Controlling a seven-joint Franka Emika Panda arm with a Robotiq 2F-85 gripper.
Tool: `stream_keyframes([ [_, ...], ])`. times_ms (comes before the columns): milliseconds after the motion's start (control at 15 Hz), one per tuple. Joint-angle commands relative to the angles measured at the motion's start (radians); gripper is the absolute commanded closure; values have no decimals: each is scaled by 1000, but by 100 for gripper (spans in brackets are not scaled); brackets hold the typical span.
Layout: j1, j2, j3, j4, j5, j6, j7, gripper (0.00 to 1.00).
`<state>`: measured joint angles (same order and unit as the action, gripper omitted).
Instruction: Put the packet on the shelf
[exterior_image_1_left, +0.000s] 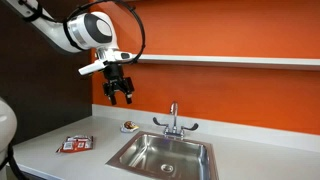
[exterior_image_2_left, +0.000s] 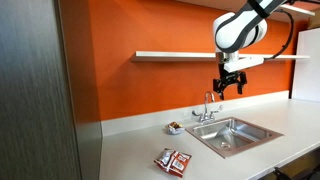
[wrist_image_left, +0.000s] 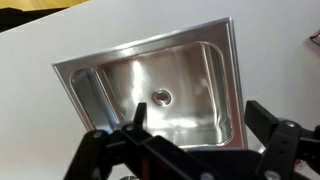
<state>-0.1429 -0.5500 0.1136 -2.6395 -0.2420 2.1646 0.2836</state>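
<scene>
Currently the black two-finger gripper (exterior_image_1_left: 120, 98) hangs empty, fingers spread, above the stainless steel sink (wrist_image_left: 160, 75). The flat red crinkly packet (exterior_image_1_left: 74, 145) lies on the grey countertop (exterior_image_2_left: 130, 150), well below the long white wall shelf (exterior_image_1_left: 230, 60).

The arm (exterior_image_1_left: 85, 30) holds its hand (exterior_image_1_left: 120, 97) high, pointing down, jaws spread, empty.

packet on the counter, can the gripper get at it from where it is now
Probably yes: the packet lies flat on bare countertop with nothing on or over it, and the gripper hangs open and empty above the sink beside it.
</scene>
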Motion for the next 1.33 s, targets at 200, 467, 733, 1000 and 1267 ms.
stream_keyframes([
  [200,56,17,-37,-1,20,52,-69,0],
  [467,136,26,-63,-12,61,131,-197,0],
  [733,233,45,-104,-4,170,130,-379,0],
  [1000,272,83,-90,16,198,94,-446,0],
  [1267,302,145,-65,30,192,88,-451,0],
])
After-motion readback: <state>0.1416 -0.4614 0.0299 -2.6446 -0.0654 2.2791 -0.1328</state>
